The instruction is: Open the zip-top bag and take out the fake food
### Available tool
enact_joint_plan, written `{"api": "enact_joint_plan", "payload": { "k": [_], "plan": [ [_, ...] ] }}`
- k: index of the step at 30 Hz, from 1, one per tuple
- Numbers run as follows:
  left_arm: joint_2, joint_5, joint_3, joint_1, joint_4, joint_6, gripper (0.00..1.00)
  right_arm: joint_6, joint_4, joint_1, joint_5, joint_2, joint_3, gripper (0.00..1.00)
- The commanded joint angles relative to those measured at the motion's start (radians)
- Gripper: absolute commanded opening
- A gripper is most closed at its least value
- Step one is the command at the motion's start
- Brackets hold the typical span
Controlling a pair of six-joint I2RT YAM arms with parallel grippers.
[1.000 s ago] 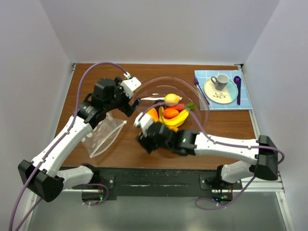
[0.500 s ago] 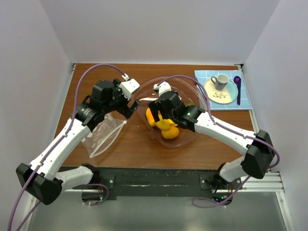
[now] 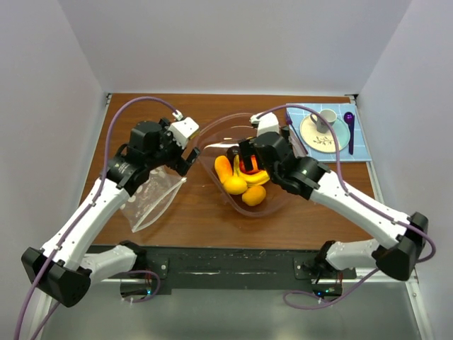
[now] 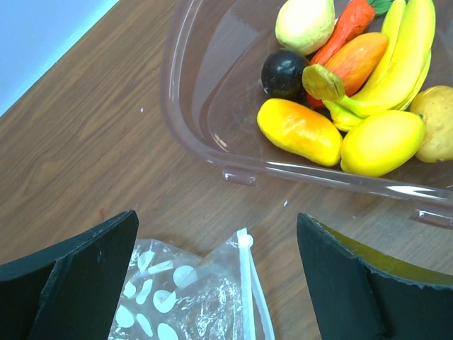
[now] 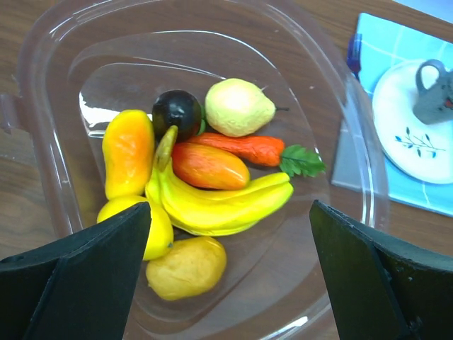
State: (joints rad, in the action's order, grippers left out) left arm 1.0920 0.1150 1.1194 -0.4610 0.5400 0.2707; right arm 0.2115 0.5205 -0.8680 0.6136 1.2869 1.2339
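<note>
The zip-top bag [image 3: 152,200] lies flat on the wooden table at the left, clear with white spots, and nothing shows inside it. Its zip strip [image 4: 247,283] shows between my left fingers. My left gripper [image 3: 190,161] is open and empty, hovering over the bag's corner beside the bowl. The fake food [image 3: 241,178] lies in the clear pink-tinted bowl [image 3: 277,204]: bananas [image 5: 219,202], a carrot [image 5: 244,146], a dark plum [image 5: 177,108], and yellow and orange pieces. My right gripper [image 3: 246,161] is open and empty above the bowl [image 5: 49,92].
A blue mat [image 3: 357,145] at the back right holds a plate [image 3: 322,138], a grey cup [image 3: 325,117] and a purple spoon [image 3: 350,131]. White walls close in the table on three sides. The bowl's rim [image 4: 237,170] is just beyond the bag.
My right arm has swung from the near side of the bowl up over it, and now hangs above the fruit. My left arm has barely moved.
</note>
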Motion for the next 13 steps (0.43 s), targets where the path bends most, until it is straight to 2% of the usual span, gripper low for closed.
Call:
{"api": "enact_joint_plan", "payload": {
  "k": [1, 13],
  "plan": [
    [-0.035, -0.015, -0.012, 0.016, -0.032, -0.016, 1.00, 0.029, 0.027, 0.003, 0.051, -0.080, -0.034, 0.99],
    [-0.067, -0.093, -0.026, 0.019, -0.072, -0.080, 1.00, 0.045, 0.044, 0.004, 0.005, -0.158, -0.068, 0.99]
  ]
}}
